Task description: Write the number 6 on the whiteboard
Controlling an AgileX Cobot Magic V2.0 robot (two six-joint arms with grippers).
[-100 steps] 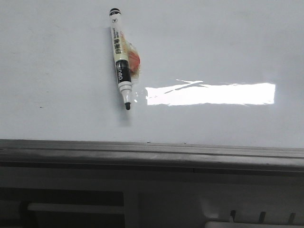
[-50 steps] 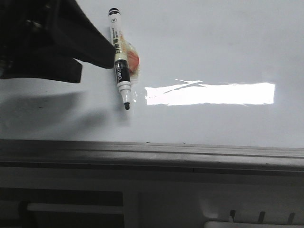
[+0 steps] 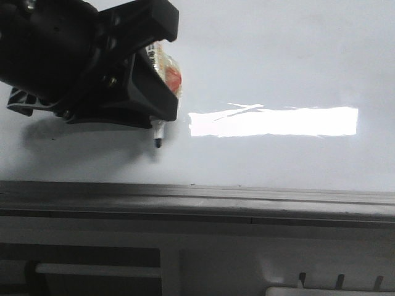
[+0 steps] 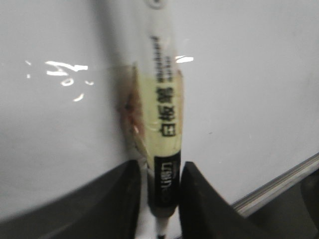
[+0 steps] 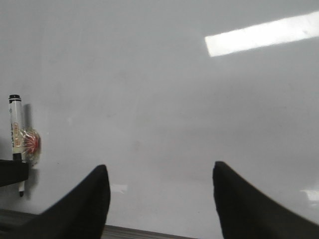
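**A:** Since a second ago the left gripper [image 3: 145, 92] has been brought in over the marker pen [image 4: 164, 149], which was hanging alone on the whiteboard [image 3: 278, 61] back then. Most of the pen barrel is now hidden in the front view; only the tip pokes out below the fingers [image 4: 119, 199].

**B:** Grabbed yet, though? From the left wrist view the barrel is seen sitting between the two fingers, both right against it or nearly so, but that view is blurry, so whether it's clamped can't be told.

**A:** Agreed. And the orange blob [image 3: 173, 77] just beside the pen, against the board, looks like some holder or sticker; can't be made out better.

**B:** Right gripper [image 5: 158, 199] is held well away from the pen, fingers spread wide, nothing between them.

**A:** Progress-wise: no number 6 is seen anywhere on the board, just glare. So basically nothing's been written. Pen pickup looks half done at best; pulling it off the board and every stroke of the digit is judged still left.
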